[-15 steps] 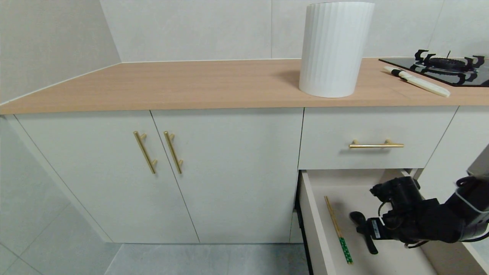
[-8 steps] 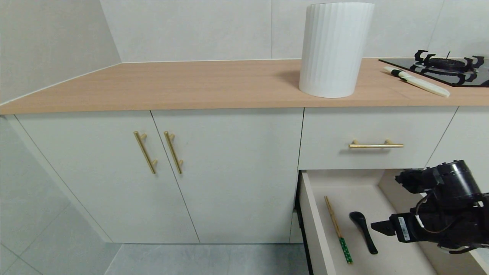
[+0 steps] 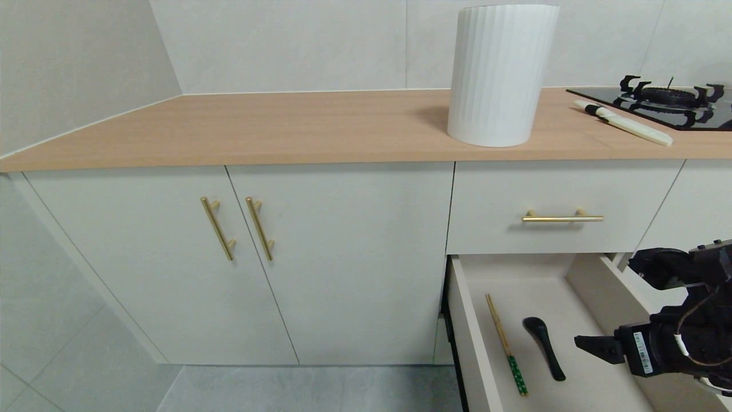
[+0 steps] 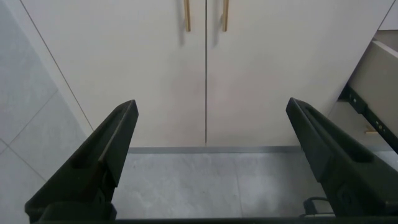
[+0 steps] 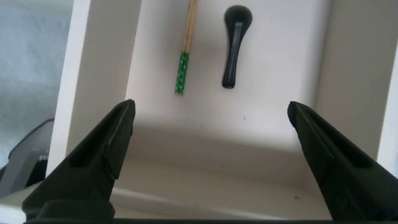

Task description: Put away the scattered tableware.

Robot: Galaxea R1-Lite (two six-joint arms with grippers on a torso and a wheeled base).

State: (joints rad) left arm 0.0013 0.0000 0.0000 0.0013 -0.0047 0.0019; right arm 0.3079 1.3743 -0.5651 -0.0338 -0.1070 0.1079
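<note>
head cam faces cabinet doors [image 3: 240, 257], l wrist too; r wrist above shared drawer [image 5: 261, 124].

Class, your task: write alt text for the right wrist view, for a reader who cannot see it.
An open drawer, seen from above, holds chopsticks with green ends and a black spoon, lying side by side without touching. In the foreground, the right end effector is open and empty.

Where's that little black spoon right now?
In the head view the black spoon lies flat on the floor of the open drawer at the lower right, just right of the chopsticks and not touching them.
</note>
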